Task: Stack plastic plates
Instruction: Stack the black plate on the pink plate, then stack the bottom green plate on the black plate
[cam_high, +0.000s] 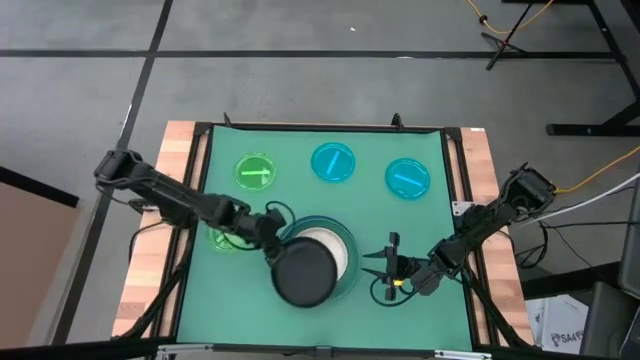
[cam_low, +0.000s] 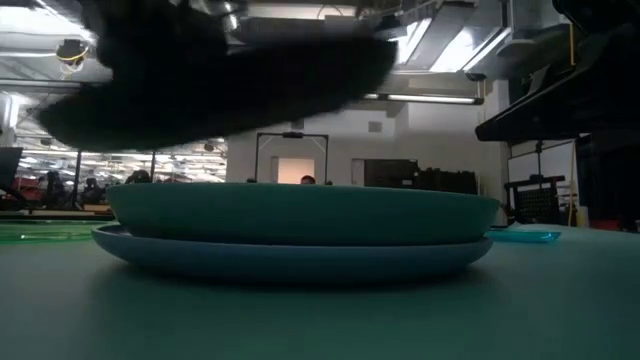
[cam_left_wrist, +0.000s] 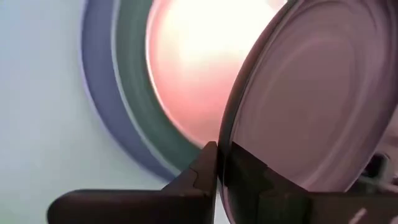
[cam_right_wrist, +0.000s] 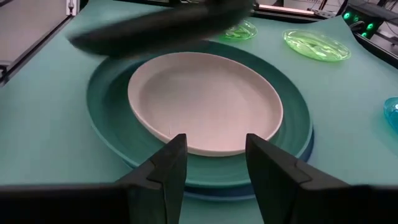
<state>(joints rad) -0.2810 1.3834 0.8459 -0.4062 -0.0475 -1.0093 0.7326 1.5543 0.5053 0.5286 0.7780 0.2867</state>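
Observation:
A blue plate (cam_low: 300, 262) lies on the table with a teal plate (cam_low: 300, 212) on it and a white plate (cam_right_wrist: 205, 99) on top. My left gripper (cam_high: 268, 240), reaching in from the table's left, is shut on the black plate (cam_high: 303, 273), which hovers over the stack's near-left part. My right gripper (cam_right_wrist: 214, 167) is open, level with the table just right of the stack and pointing at it. Two small green plates (cam_high: 255, 170) (cam_high: 220, 238) and two cyan ones (cam_high: 333, 162) (cam_high: 407, 177) lie flat on the mat. My left gripper pinches the black plate's rim (cam_left_wrist: 225, 155) at its far-left edge between its two fingers (cam_left_wrist: 202, 180), coming from the table's left. The plate is lifted clear above the stack and tilted, as the low view (cam_low: 220, 75) shows.
The green mat (cam_high: 440, 300) covers the table between wooden side strips (cam_high: 150, 280). One green plate lies partly under my left arm. Bare mat shows near the table's near edge and to the right of the stack. A cable (cam_high: 600, 180) runs off the right side.

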